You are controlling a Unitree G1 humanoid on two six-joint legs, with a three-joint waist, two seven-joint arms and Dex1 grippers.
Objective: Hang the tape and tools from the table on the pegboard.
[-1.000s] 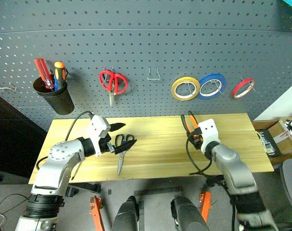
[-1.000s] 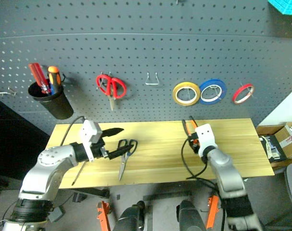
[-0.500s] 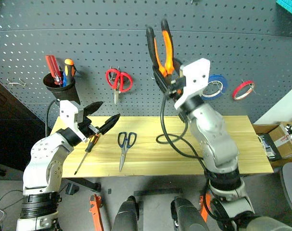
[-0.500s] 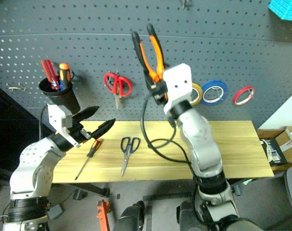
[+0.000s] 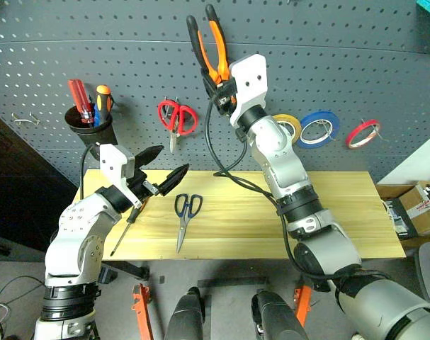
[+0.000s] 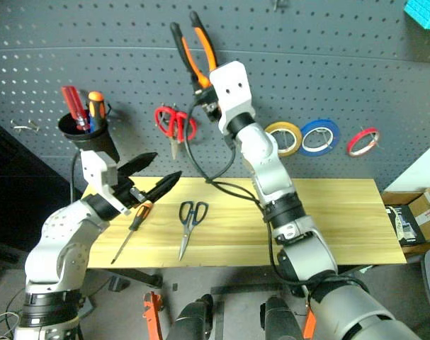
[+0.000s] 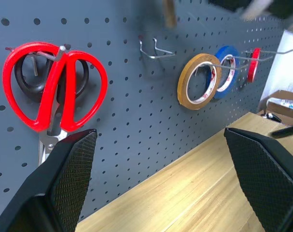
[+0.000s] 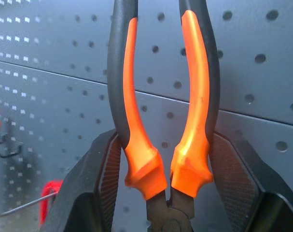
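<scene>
My right gripper (image 5: 220, 83) is raised high in front of the dark grey pegboard (image 5: 356, 49), shut on the pliers (image 8: 197, 96). Their orange-and-black handles (image 5: 209, 39) point up, close to the board. My left gripper (image 5: 171, 161) hovers open and empty above the left part of the wooden table (image 5: 342, 212). The screwdriver (image 5: 129, 221) lies on the table just below it. To its right lie the dark-handled scissors (image 5: 184, 214), also on the table. The red tape (image 5: 361, 132) hangs on a hook at the board's right.
Red-handled scissors (image 7: 54, 92), a yellow tape ring (image 7: 198, 82) and a blue tape ring (image 5: 319, 127) hang on the board. An empty wire hook (image 7: 153, 48) sits between scissors and tapes. A black cup (image 5: 87, 131) holding screwdrivers hangs at the left. Cardboard boxes (image 5: 420, 205) stand at the far right.
My right arm has lifted the pliers from the table up and leftward to the pegboard. My left gripper has risen slightly, still open. The camera view has shifted.
</scene>
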